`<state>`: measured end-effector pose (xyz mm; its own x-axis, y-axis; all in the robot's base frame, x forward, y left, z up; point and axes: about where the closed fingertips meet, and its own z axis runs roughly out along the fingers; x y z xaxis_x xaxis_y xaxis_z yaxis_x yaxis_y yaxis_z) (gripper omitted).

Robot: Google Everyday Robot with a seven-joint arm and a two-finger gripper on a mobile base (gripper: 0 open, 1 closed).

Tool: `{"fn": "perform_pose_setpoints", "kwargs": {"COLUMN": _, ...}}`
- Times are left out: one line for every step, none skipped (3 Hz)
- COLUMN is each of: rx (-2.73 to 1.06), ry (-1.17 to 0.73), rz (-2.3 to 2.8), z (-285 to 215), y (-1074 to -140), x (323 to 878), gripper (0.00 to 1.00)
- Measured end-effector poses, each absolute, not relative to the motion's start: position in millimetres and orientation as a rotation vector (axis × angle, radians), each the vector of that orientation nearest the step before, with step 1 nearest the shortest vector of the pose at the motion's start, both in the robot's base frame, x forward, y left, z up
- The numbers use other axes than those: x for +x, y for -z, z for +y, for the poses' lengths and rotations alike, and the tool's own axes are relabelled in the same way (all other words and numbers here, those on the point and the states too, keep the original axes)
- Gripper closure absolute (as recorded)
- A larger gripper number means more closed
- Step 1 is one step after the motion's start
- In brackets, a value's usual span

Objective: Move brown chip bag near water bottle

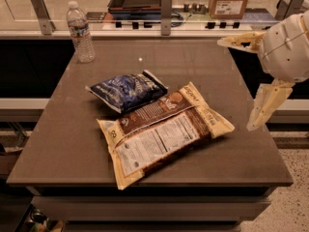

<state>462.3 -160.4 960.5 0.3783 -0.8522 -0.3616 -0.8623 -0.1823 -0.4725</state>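
Camera view has my gripper (236, 83) hanging off the right edge of the table (63, 144), above its surface, fingers spread wide apart with nothing between them: one finger points left over the table's far right corner, the other points down beside the right edge. The brown chip bag (164, 132) lies flat, label panel up, in the near middle of the table, to my left and lower than my pincer. Its long axis runs on a slant from the near left to the far right, so its cream-edged right short end is the part nearest me. I judge that end the natural place to come down on, closing across the bag's narrow width, not along its length. The water bottle (80, 32) stands upright at the far left corner, well apart from the bag and on the opposite side from me, so the carry would go diagonally away and to the left. The blue chip bag (126, 90) sits between the two, touching the brown bag's far edge or just overlapping it; I cannot tell which. I would expect to lift clear of it or steer around it. By count: one brown bag, one blue bag, one bottle, and one arm with one pincer, so there is no choosing between hands.
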Motion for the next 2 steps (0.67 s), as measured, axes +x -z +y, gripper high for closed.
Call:
{"fn": "perform_pose_setpoints", "kwargs": {"rx": -2.118, "ry": -0.027, "rz": 1.286, "z": -139.9, "y": -952.5, "x": 456.1, "gripper": 0.00}}
{"fn": "perform_pose_setpoints", "kwargs": {"rx": -2.180, "ry": 0.072, "rz": 1.239, "z": -119.5, "y": -946.1, "x": 449.5, "gripper": 0.00}}
